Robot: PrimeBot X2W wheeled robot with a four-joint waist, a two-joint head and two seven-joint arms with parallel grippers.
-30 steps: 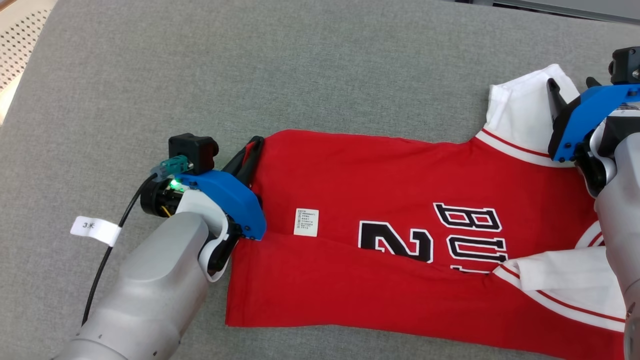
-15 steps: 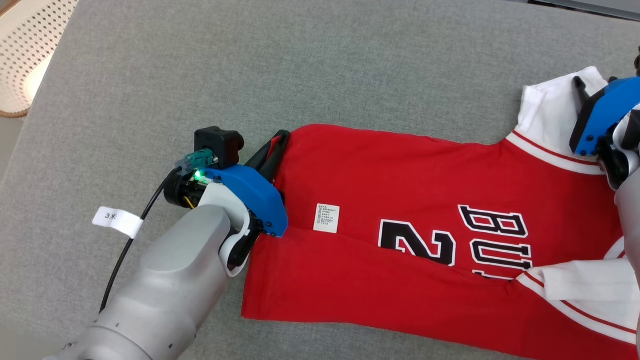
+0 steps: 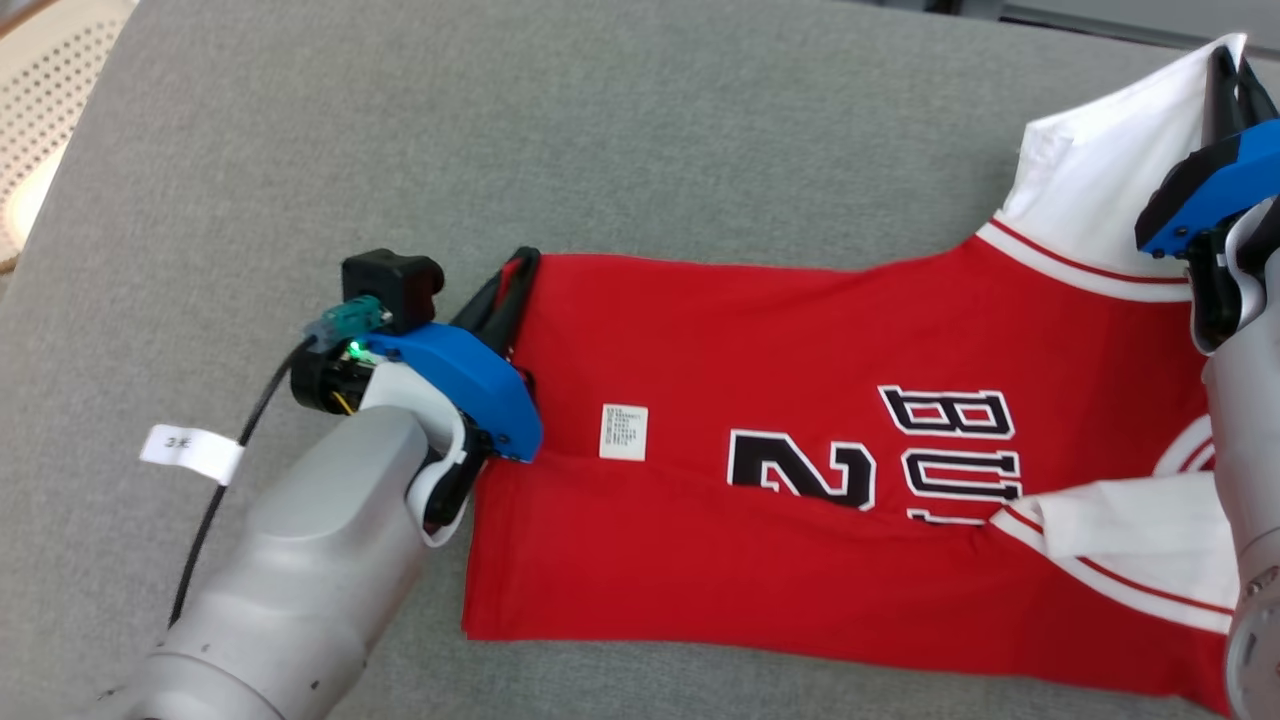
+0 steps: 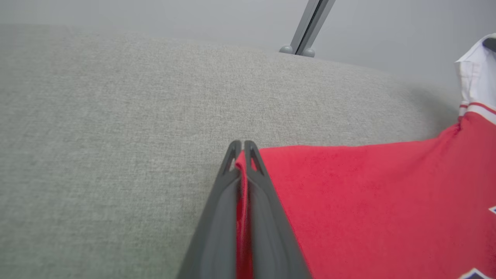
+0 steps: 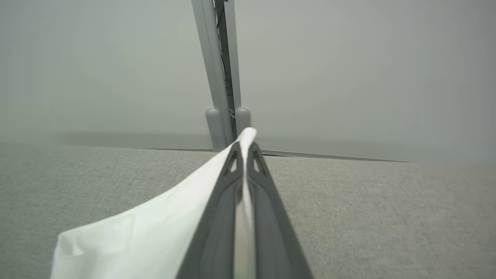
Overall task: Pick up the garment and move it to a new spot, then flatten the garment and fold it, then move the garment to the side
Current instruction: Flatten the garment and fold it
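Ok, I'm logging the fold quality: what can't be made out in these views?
Head view: care label print, too small to read.
Head view: garment lettering, partly under its own fold.
Head view: garment's sleeve end, behind the right forearm and past the frame edge.
Left wrist view: cloth depth inside left gripper, hidden between shut fingers.

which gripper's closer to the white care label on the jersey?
Left. The left gripper clamps the jersey hem beside the care label; the right gripper pinches the white sleeve, far across.
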